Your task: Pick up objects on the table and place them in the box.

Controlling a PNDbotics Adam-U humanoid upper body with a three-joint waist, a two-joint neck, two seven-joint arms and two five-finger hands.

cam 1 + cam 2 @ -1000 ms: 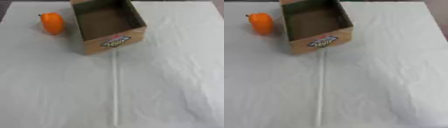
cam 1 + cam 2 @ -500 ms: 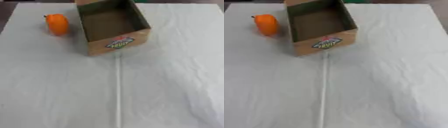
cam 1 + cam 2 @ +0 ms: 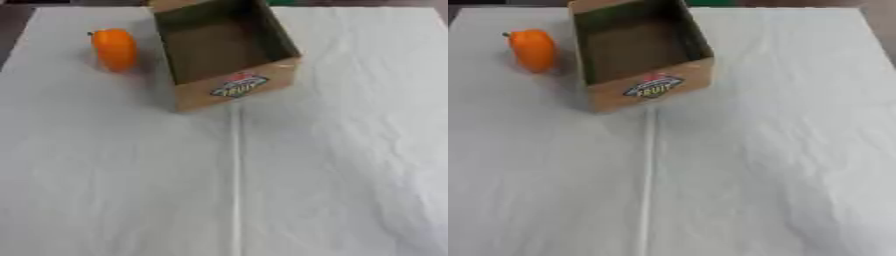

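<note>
Cardboard box [image 3: 229, 89], open top, with a label on its near wall, standing at the far middle of a table [image 3: 332, 175] under white cloth. Orange fruit [image 3: 115, 48] lying just left of the box, apart from it. Neither hand shows in either view, so their state cannot be told.

Whole view shifted across the interval: camera movement, not object movement. Cardboard box [image 3: 226, 55] and orange object [image 3: 115, 48] now framed lower and slightly further right than one second ago, spacing between them unaltered. More of the worktop [image 3: 350, 165] far edge exposed along the top. No hand entered either view.
</note>
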